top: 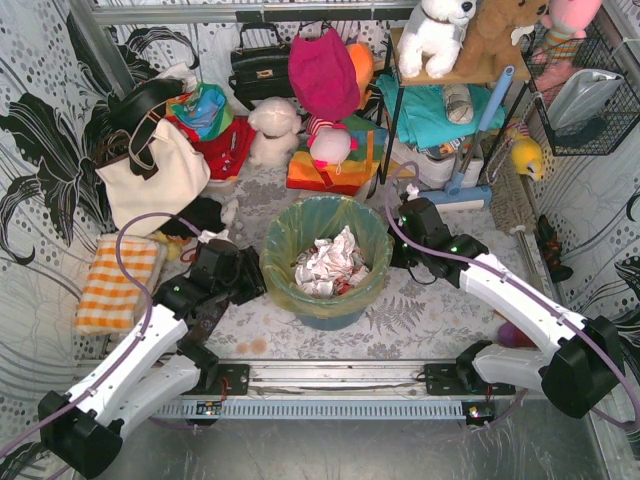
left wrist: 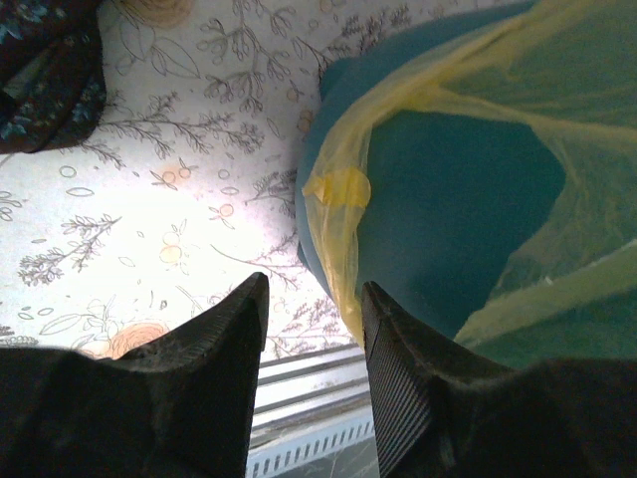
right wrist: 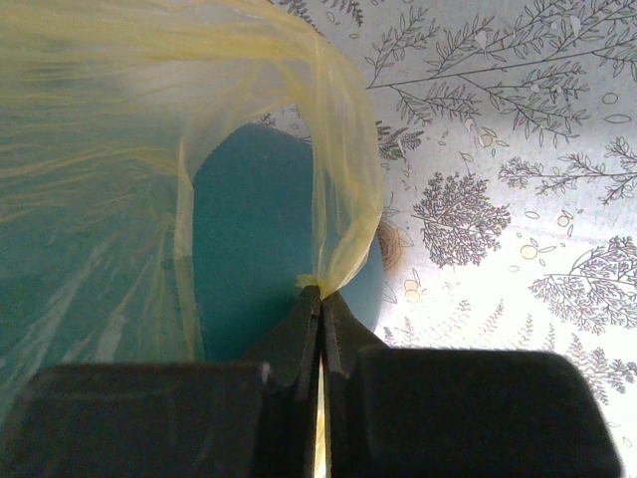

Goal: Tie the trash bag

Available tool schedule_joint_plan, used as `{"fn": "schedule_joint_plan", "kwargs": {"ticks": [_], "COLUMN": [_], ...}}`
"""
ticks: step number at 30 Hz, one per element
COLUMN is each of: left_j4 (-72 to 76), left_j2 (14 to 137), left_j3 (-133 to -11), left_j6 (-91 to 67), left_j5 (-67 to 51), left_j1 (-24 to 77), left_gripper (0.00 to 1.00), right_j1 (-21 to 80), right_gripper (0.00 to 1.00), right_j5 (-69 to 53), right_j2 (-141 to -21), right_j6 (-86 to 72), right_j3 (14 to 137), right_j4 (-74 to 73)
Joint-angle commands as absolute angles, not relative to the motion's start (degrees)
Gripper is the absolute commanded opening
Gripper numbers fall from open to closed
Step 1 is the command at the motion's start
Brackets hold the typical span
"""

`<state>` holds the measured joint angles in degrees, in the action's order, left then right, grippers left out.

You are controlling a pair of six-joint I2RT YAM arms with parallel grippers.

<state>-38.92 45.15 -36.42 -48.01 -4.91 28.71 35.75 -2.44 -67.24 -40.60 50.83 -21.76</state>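
From above, we saw the thin translucent yellow-green plastic trash bag (top: 283, 240) lining a round teal plastic bin (top: 335, 318), between the left gripper (top: 252, 282) and right gripper (top: 395, 248). The left wrist view showed that gripper's fingers (left wrist: 189, 388) apart, the bag just beyond the right one. The right wrist view showed fingers (right wrist: 289, 349) clamped on a bag strip.

The right gripper (right wrist: 320, 296) has its jaws pinched on a loop of the trash bag (right wrist: 346, 169) (teal bin (right wrist: 249, 229) behind)
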Motion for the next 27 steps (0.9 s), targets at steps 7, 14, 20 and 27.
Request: {"fn": "schedule_joint_plan", "kwargs": {"ticks": [7,14,20,27], "left_j4": [-24.13,-15.97,-16.23,-27.23], "left_j2": [46.29,47.64,48.33,46.71], "left_j3": [-29.88,-24.93,-23.86,-28.32], "left_j6": [-50.57,-51.79,-51.85,-52.62], "left_j5": [-4.28,-7.85,-7.17,0.63], "left_j1": [28.48,28.48,28.46,28.47], "left_gripper": [0.49,0.46,0.26,0.05], "right_j1": [35.16,35.02,34.93,34.9], "right_gripper": [0.0,0.0,0.0,0.0], "right_j5": [-3.16,-3.34,-3.34,-3.16], "right_j2": [-66.98,-67.15,-66.49,-65.81], "right_j6": [-39.03,-39.02,-39.24,-39.2], "right_j3": [53.79,53.58,53.08,53.17], "right_j4": [-22.38,-22.56,-22.41,-22.98]}}
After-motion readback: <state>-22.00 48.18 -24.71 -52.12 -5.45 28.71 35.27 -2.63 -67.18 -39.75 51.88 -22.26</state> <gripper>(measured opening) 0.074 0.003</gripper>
